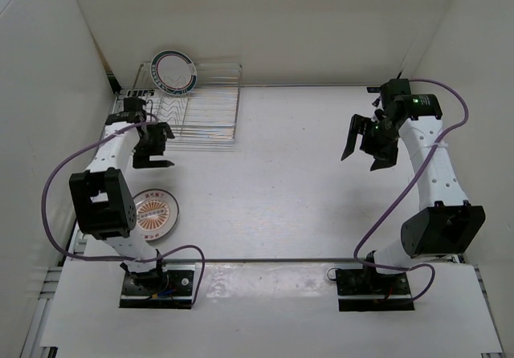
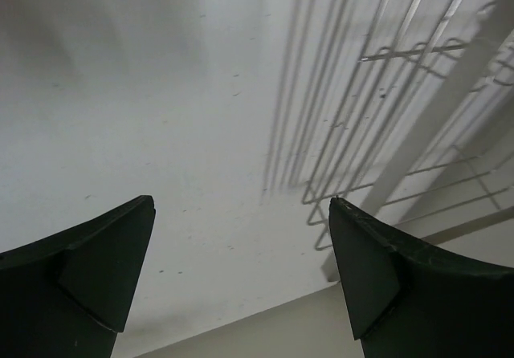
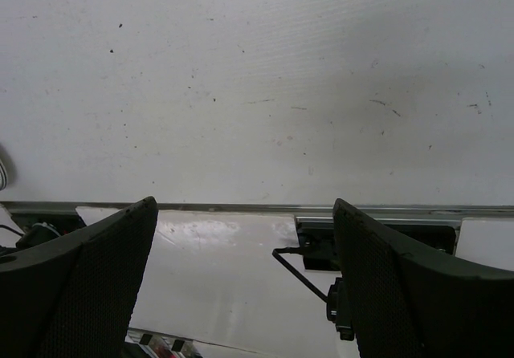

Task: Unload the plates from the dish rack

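Note:
The silvery wire dish rack (image 1: 201, 109) stands at the back left. A white plate with dark teal-and-red rim rings (image 1: 174, 71) stands upright in its far left slot. An orange sunburst plate (image 1: 154, 212) lies flat on the table by the left arm; I see no second sunburst plate. My left gripper (image 1: 165, 147) is open and empty, just in front of the rack's near left corner. The rack's bars (image 2: 401, 61) show in the upper right of the left wrist view, beyond the gripper (image 2: 241, 213). My right gripper (image 1: 361, 156) (image 3: 245, 213) is open and empty at mid right, above bare table.
White walls (image 1: 48, 93) enclose the table at left, back and right, and the rack sits close to the left one. The right wrist view shows the table's front rail (image 3: 241, 207) and the arm base with its cable (image 3: 369, 237).

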